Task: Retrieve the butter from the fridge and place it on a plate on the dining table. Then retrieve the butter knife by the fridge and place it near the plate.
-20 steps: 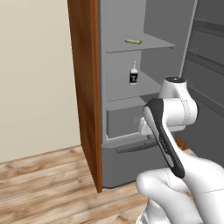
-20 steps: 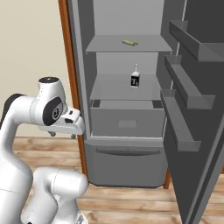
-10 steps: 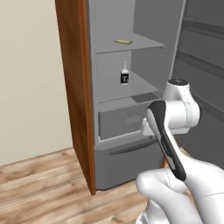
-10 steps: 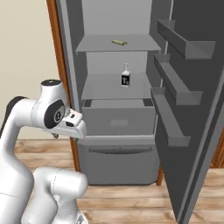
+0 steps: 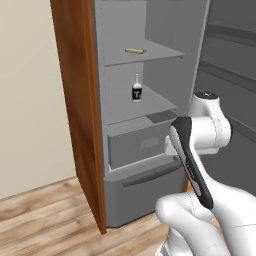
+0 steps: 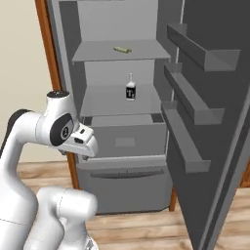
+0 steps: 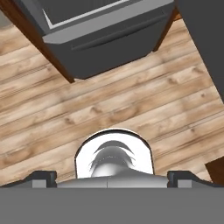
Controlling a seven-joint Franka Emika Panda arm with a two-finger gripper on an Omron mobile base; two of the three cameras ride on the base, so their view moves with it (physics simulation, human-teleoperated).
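Note:
The fridge stands open in front of me. The butter, a small pale stick, lies on its upper shelf, also seen from the right. My arm is folded low in front of the fridge's drawer, well below the butter. The hand points down at the wood floor. My gripper is open, its fingertips far apart with nothing between them. The plate, the dining table and the butter knife are out of view.
A small white bottle with a dark label stands on the middle shelf. The open door with its shelves juts out on the right. A brown side panel borders the fridge on the left, above the wood floor.
The whole picture has slid left and the fridge has grown larger, so the base has driven. The arm keeps its folded pose and the gripper stays open.

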